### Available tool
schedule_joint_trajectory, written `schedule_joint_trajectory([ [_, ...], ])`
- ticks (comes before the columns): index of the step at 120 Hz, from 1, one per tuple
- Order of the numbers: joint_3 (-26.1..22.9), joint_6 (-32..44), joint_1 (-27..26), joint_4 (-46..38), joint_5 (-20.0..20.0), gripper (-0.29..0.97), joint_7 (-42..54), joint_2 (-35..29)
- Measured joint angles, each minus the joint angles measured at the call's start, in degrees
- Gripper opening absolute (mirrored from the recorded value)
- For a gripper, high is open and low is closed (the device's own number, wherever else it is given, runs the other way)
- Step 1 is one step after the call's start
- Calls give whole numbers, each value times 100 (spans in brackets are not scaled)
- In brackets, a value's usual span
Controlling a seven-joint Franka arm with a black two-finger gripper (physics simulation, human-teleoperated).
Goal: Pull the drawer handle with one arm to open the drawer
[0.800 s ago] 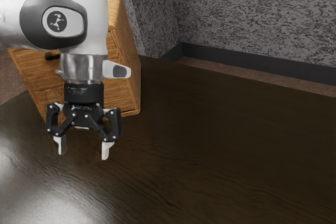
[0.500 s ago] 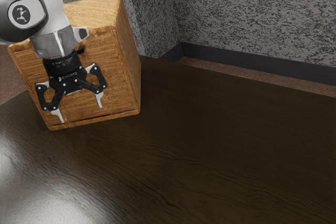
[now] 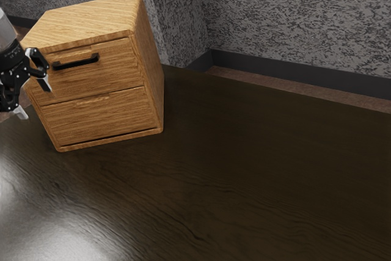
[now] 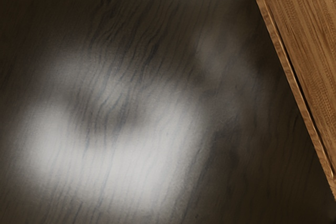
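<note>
A wooden cabinet (image 3: 101, 71) with two drawers stands on the dark table (image 3: 244, 175) at the exterior view's upper left. The upper drawer (image 3: 85, 71) carries a black bar handle (image 3: 76, 61); the lower drawer (image 3: 98, 114) has a plain front. Both drawer fronts sit flush with the cabinet. My gripper (image 3: 33, 98) is at the exterior view's left edge, just left of the cabinet's front and slightly below the handle's height. It is open, with nothing between its white-tipped fingers (image 3: 46, 84). In the wrist view, a corner of the cabinet (image 4: 307, 51) lies beside the hand above the table.
A rough grey wall (image 3: 293, 10) with a dark baseboard (image 3: 293, 68) runs behind the table. The table (image 4: 131, 129) under the hand shows a bright glare patch. Wide table surface stretches to the exterior view's right and front.
My arm has swung from in front of the cabinet toward the exterior view's left edge, uncovering the drawer fronts and handle. The gripper stays open. The cabinet has not moved.
</note>
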Motion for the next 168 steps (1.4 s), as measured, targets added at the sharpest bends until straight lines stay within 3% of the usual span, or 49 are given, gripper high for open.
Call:
schedule_joint_trajectory([
  [29,29,934,-26,1,97,68,-581,256],
  [52,216,1348,-372,104,179,68,-901,375],
  [74,248,1738,-357,142,217,68,-1194,561],
  [168,239,2280,-504,631,403,68,-1769,1181],
])
